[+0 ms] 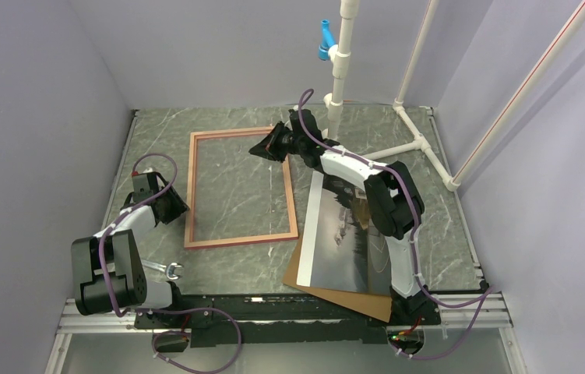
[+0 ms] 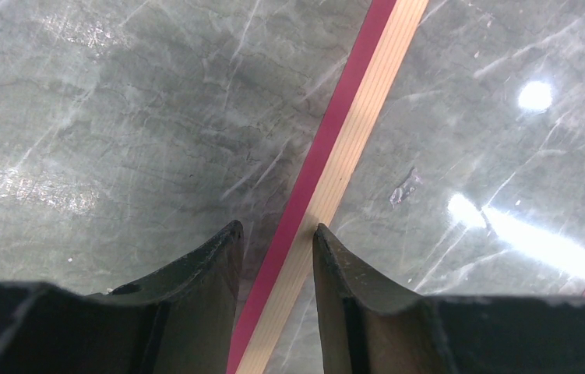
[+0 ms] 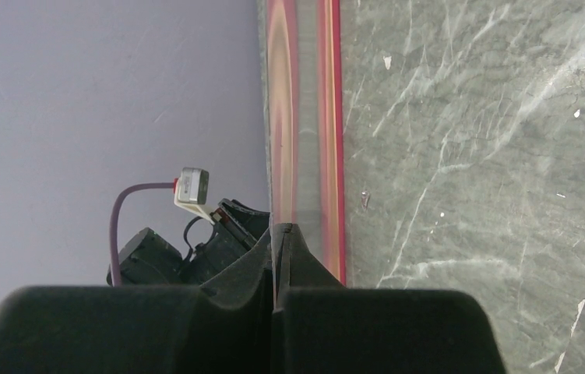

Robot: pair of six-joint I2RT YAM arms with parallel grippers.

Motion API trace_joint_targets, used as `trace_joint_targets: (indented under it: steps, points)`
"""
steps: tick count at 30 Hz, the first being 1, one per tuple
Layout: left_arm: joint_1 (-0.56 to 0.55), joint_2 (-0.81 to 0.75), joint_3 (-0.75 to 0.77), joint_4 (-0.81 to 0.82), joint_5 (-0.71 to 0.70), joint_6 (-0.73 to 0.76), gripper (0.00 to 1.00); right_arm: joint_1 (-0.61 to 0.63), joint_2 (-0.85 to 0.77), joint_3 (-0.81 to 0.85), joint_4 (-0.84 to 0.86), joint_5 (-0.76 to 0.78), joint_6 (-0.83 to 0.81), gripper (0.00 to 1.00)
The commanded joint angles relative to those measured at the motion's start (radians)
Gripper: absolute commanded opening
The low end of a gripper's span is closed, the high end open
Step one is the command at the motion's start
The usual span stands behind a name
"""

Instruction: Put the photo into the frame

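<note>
The right tool [image 1: 268, 146] pinched a clear pane by its edge above the frame [image 1: 241, 238]; the left tool [image 2: 276, 228] sat narrowly open over the left rail. The photo [image 1: 341, 234] lay lower right. A one-edge grip could twist or drop the pane.

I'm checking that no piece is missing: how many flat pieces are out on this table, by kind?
frame: 1
photo: 1
brown board: 1
clear pane: 1
Total: 4

No readable text, labels or numbers anywhere (all three views).
</note>
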Motion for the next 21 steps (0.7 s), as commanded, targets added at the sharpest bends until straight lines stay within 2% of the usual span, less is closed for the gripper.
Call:
trace_joint_targets:
  steps: [1, 11, 21]
  points:
    - [-0.006, 0.045, -0.024, -0.074, -0.010, 0.021, 0.42, 0.014, 0.016, 0.037, -0.010, -0.046, 0.013, 0.00]
    - [-0.006, 0.047, -0.022, -0.074, -0.007, 0.023, 0.42, 0.009, -0.001, -0.033, -0.059, -0.007, -0.062, 0.00]
    - [-0.006, 0.051, -0.021, -0.072, -0.004, 0.024, 0.42, 0.009, 0.067, 0.077, -0.218, 0.001, -0.216, 0.00]
